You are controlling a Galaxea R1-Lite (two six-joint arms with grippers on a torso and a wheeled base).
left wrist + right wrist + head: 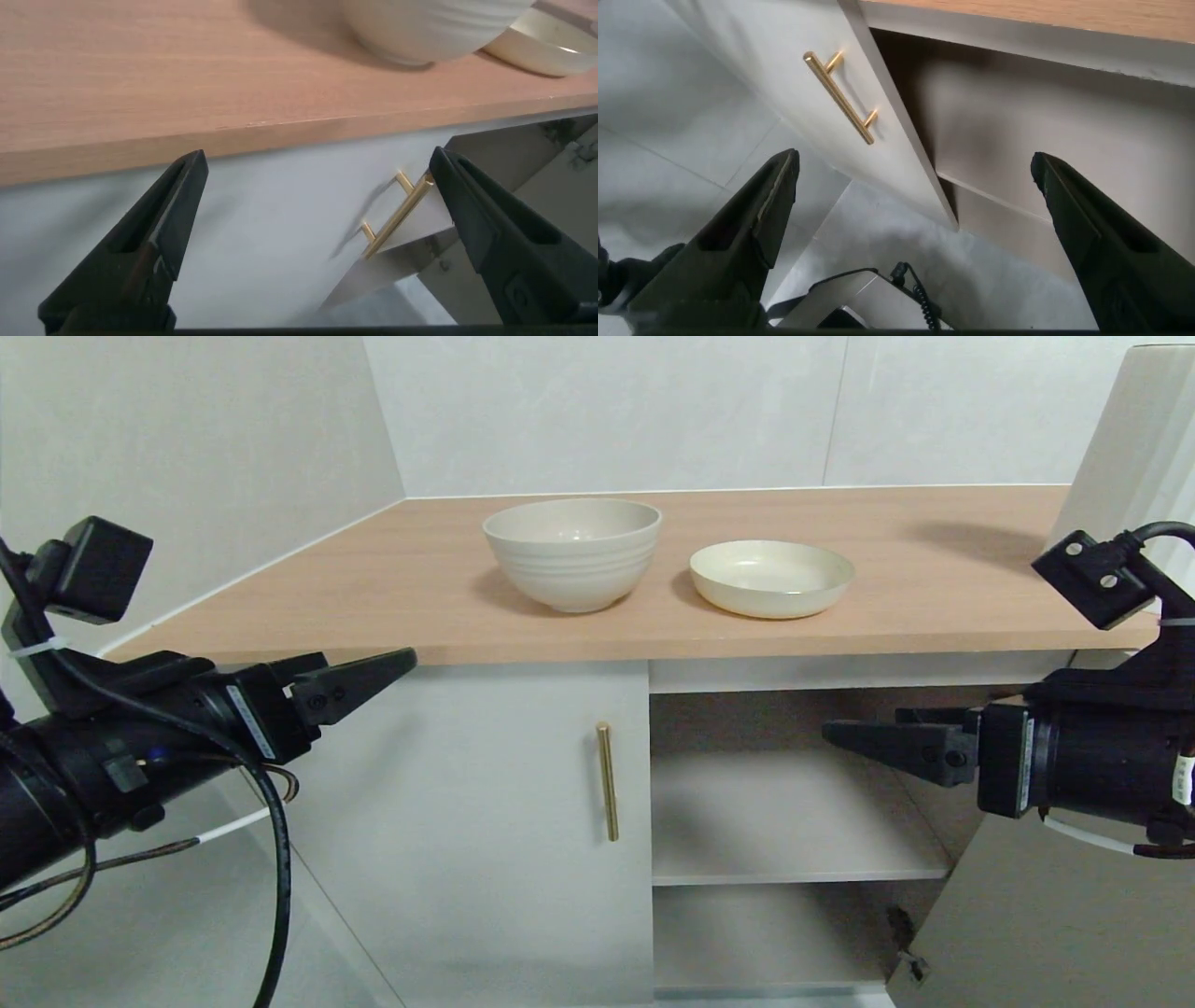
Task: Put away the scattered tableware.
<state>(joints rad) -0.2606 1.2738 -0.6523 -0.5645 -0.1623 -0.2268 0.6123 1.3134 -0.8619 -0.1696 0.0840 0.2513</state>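
Here the bowl (572, 553) sits upright on the table (373, 607), mouth up, a shallow dish (771, 577) at its 3 o'clock, seemingly not touching. Left claw (318, 187), spread apart, hangs at the bowl's 8 o'clock; right claw (915, 163), also apart, at the dish's 5 o'clock.

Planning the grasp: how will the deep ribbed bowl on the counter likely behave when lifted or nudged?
The bowl looks rigid and glossy, so probably slippery and breakable if dropped. Its narrow foot under a wide rim suggests it may tip if pushed high up. It looks empty, so likely not heavy.
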